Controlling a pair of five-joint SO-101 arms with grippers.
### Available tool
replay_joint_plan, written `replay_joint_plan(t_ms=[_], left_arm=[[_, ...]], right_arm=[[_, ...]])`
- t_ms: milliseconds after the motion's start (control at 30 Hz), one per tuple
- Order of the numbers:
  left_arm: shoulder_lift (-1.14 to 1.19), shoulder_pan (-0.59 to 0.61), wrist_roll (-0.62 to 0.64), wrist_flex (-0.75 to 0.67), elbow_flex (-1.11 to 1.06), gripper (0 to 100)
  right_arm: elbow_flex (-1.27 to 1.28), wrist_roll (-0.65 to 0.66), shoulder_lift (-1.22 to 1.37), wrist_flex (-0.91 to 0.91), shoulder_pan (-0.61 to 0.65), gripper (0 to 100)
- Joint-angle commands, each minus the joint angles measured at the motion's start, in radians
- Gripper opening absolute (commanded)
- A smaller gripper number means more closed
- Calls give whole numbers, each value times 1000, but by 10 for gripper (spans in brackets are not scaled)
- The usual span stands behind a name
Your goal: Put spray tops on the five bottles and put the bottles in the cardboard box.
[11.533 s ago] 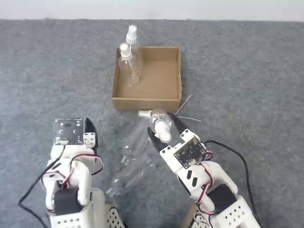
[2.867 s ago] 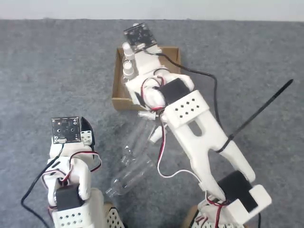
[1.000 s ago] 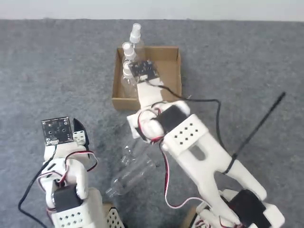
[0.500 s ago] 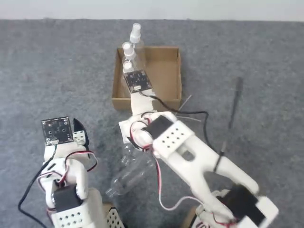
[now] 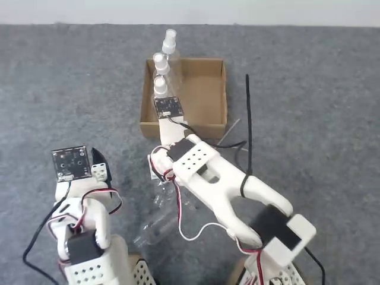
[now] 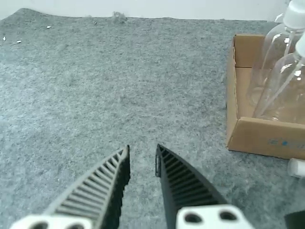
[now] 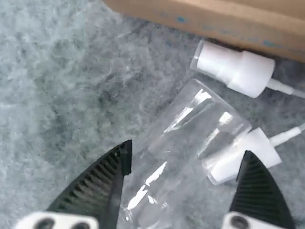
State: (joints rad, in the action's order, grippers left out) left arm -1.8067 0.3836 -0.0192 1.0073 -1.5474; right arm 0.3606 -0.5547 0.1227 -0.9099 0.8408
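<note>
Three clear bottles with white spray tops (image 5: pixel 160 85) stand along one side of the cardboard box (image 5: pixel 205 98). In front of the box, two capless clear bottles (image 5: pixel 155 228) lie on the grey carpet. My right gripper (image 7: pixel 187 150) hangs open over one lying bottle (image 7: pixel 190 126), one finger on each side, not touching it. Two loose spray tops (image 7: pixel 236 69) lie between that bottle and the box wall (image 7: pixel 214 19). The right arm (image 5: pixel 208 172) covers this spot from above. My left gripper (image 6: pixel 143 149) hangs well above bare carpet, narrowly open and holding nothing.
The left arm (image 5: pixel 80 196) stands at the front left, well short of the box (image 6: pixel 259 136). A black cable (image 5: pixel 248 119) rises from the right arm past the box's side. Open carpet lies far left and far right.
The right arm has drawn back from the box, leaving a third capped bottle standing inside, and now hangs over the lying bottles. The left arm has shifted slightly to the left.
</note>
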Motion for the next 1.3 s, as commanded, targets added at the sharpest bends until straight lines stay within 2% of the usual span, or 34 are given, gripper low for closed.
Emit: replay_joint_plan(t_ms=[0,100,200,433,633,900,1000,1267], left_arm=[[-12,5,11,-37,19,88],[-12,5,11,-37,19,88],[-12,5,11,-35,19,88],[-12,5,11,-35,18,88],[-12,5,11,-35,18,88],[-12,5,11,-35,16,88],[-12,5,11,-35,16,88],[-12,5,11,-35,15,88]], right_arm=[[-48,-9,-5,7,-1,235],[-46,-9,-5,7,-1,150],[-46,-9,-5,5,-1,111],[-64,-8,-39,-70,-2,109],[-60,-3,-168,-134,-8,106],[-57,-3,-280,-154,-143,105],[-58,-3,-312,-209,-188,105],[-58,-8,-424,-406,-199,110]])
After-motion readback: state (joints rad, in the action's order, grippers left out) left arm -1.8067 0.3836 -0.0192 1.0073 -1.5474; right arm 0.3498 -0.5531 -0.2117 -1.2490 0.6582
